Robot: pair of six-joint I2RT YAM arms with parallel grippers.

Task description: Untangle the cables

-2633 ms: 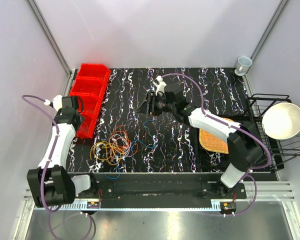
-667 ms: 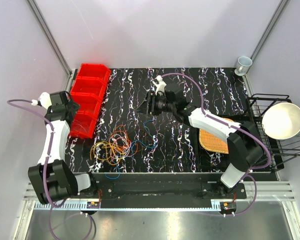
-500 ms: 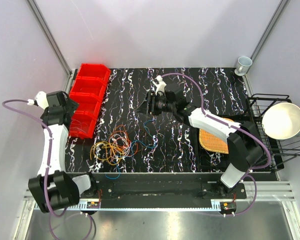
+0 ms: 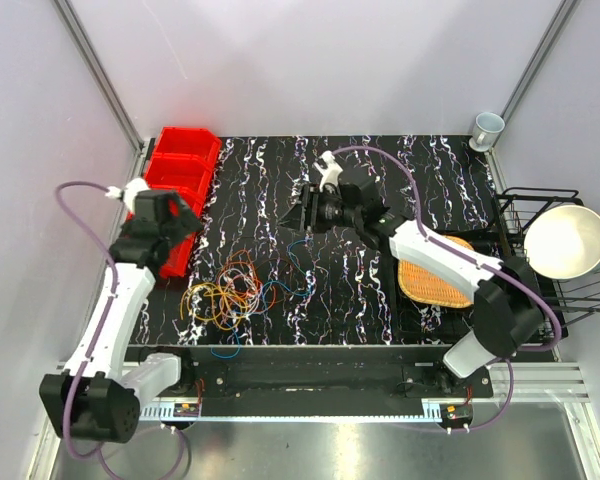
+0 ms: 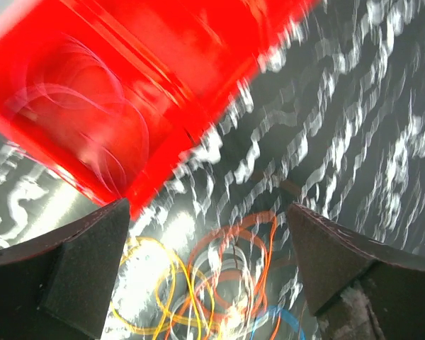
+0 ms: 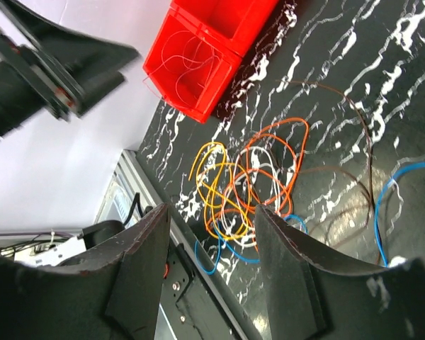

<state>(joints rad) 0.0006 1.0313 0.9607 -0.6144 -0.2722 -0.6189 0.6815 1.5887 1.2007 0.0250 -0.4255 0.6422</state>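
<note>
While left claw [image 5: 209, 265] and right claw [image 6: 214, 273] gape empty, cables [image 4: 230, 292] lie (tangled) below both.

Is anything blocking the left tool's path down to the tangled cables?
Nothing visible does. The open left tool hangs above the table beside the red bin, with the cables lying uncovered just ahead of it.

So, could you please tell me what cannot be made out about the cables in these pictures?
Left wrist view: motion blur smears the cables; the bottom edge cuts off the tangle.
Right wrist view: fingers of the right gripper hide the tangle's near part; the blue cable runs off the right edge.
Top view: crossings are too thin to trace against the marbled table; the left gripper overlaps the red bins.
</note>
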